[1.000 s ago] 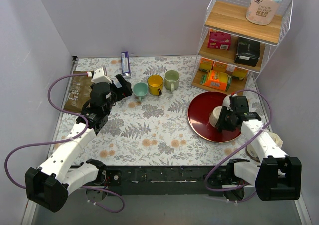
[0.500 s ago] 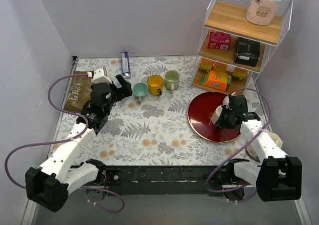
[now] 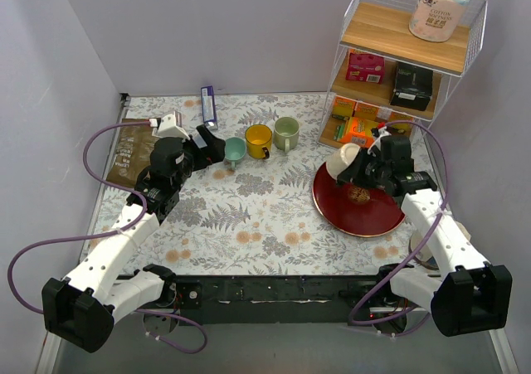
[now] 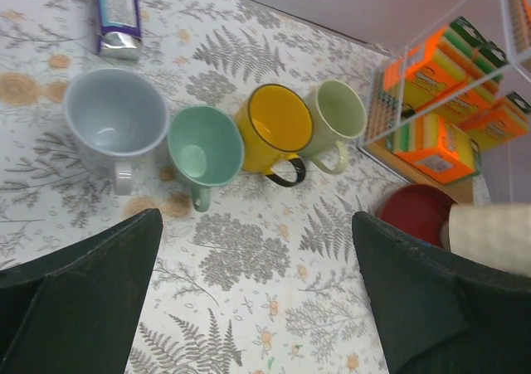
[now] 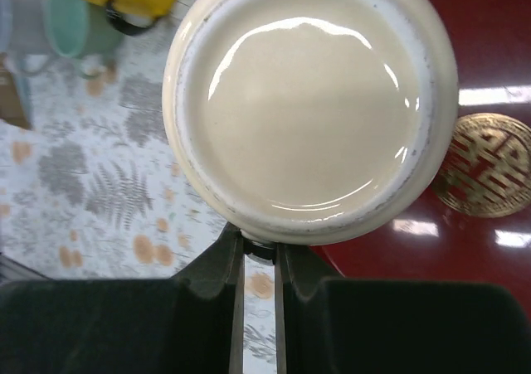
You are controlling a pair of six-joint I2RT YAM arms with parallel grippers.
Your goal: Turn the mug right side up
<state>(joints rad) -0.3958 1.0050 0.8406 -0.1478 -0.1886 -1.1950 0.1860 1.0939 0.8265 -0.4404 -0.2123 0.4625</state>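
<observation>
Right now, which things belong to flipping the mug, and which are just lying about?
Job: cream mug, held by the right gripper; red plate.
Lying about: grey mug; teal mug; yellow mug; green mug; purple tube; wire shelf with boxes; paper roll.

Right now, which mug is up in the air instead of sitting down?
The cream mug, held over the red plate in the right jaws. The grey, teal, yellow and pale green mugs stand on the table.
</observation>
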